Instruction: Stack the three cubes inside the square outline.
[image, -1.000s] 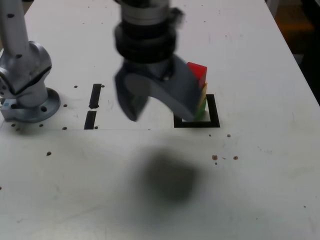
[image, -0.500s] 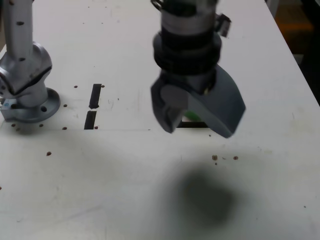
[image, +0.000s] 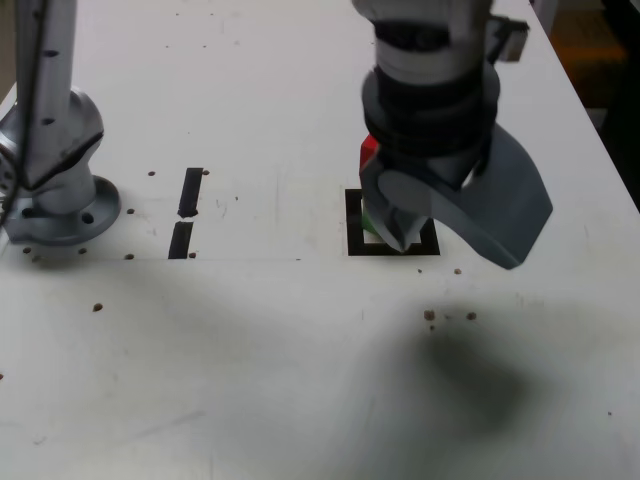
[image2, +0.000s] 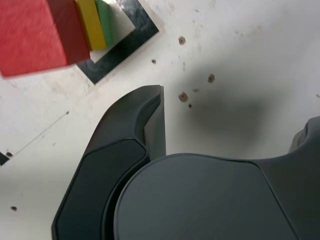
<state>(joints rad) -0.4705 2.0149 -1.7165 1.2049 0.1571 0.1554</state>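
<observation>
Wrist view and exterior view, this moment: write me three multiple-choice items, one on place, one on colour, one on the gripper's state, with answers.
1. Where is the green cube?
A) On the short black strips
B) Inside the square outline
C) Between the jaws

2. What colour is the top cube?
A) Red
B) Yellow
C) Green

3. How is the gripper?
A) Shut, empty
B) Shut on a cube
C) Open, empty

1 B: the green cube shows within the square outline.
2 A: the red cube looms nearest the wrist camera, over the yellow cube.
3 C: the gripper's jaws stand wide apart with only table beyond.
</observation>
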